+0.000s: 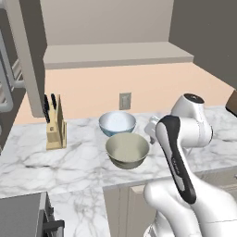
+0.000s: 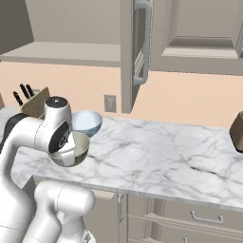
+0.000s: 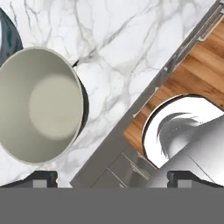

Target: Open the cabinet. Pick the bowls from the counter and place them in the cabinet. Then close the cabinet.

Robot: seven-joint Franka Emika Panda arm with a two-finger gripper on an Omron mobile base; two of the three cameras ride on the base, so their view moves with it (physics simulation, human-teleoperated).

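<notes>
Two bowls stand on the counter (image 1: 83, 157), a white marble slab with grey veins. In the left base view the olive-beige bowl (image 1: 127, 149) sits near the front edge, and the pale blue-white bowl (image 1: 117, 123) lies just beside it at 11 o'clock, nearer the wall; whether their rims touch cannot be told. Both stand upright, mouths up, with nothing inside. A knife block (image 1: 56, 127) with dark handles stands well apart at 9 o'clock from the bowls. A wall outlet (image 1: 125, 101) sits on the peach wall at 12 o'clock above the blue-white bowl.

The cabinet (image 2: 137, 52) is open: in the right base view one door stands edge-on toward the camera, its bar handle facing right, and the beige shelf shows to its left above the bowls.

In the hand view, looking straight down, the gripper (image 3: 111, 178) has its jaws spread fully wide and holds nothing. The olive-beige bowl (image 3: 37, 105) lies at 10 o'clock from the gap between the fingertips (image 3: 41, 178), not between them, and the counter's front edge runs diagonally across the frame.
</notes>
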